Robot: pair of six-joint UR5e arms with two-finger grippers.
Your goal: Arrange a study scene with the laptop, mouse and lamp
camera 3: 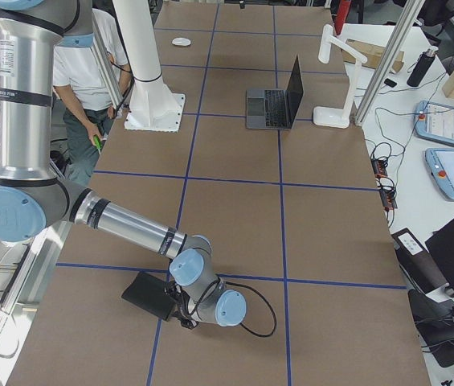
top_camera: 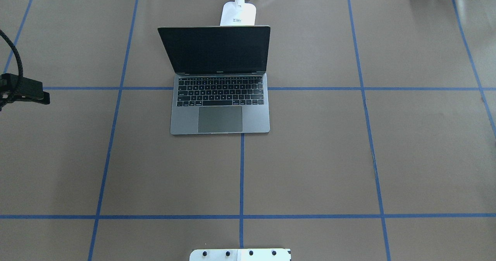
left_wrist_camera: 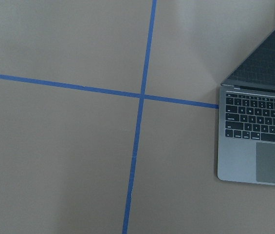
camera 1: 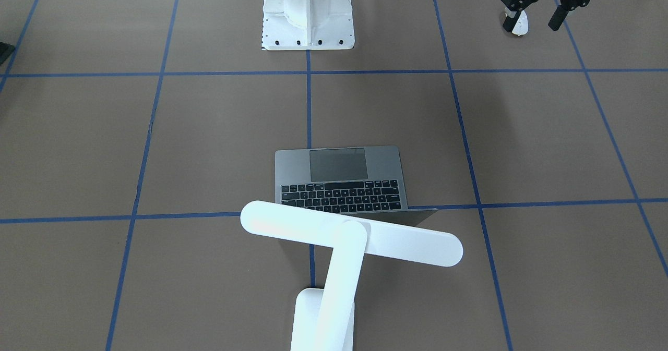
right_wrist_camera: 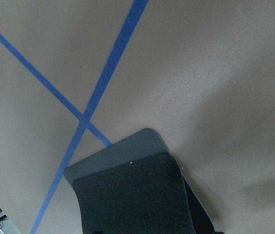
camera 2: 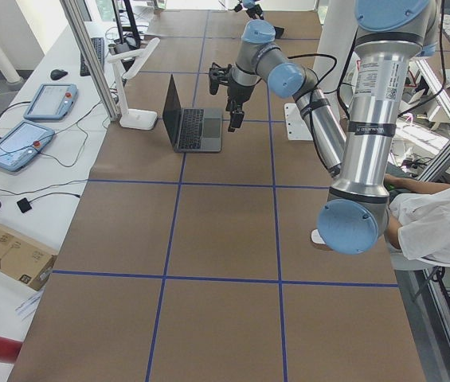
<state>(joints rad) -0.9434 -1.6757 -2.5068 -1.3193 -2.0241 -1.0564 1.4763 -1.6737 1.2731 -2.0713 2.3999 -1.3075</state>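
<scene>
The grey laptop [camera 1: 339,179] stands open at mid-table, screen toward the far edge [top_camera: 221,102]. The white lamp [camera 1: 349,233] stands behind it, its bar head over the lid and its base [top_camera: 239,14] at the table's far edge. The white mouse [camera 1: 520,25] lies on the table at the robot's left, near its side [camera 3: 181,41]. My left gripper [camera 1: 535,22] is open and empty, high above the table; its wrist view shows the laptop [left_wrist_camera: 259,141] at right. My right gripper [camera 3: 186,310] is low at a black mouse pad [camera 3: 148,294]; its fingers are hidden.
The white bolted pedestal [camera 1: 308,12] stands at the robot's side of the table. The mouse pad [right_wrist_camera: 132,195] fills the bottom of the right wrist view. Blue tape lines cross the brown table [top_camera: 310,156]. Tablets and cables lie beyond the far edge [camera 2: 17,143].
</scene>
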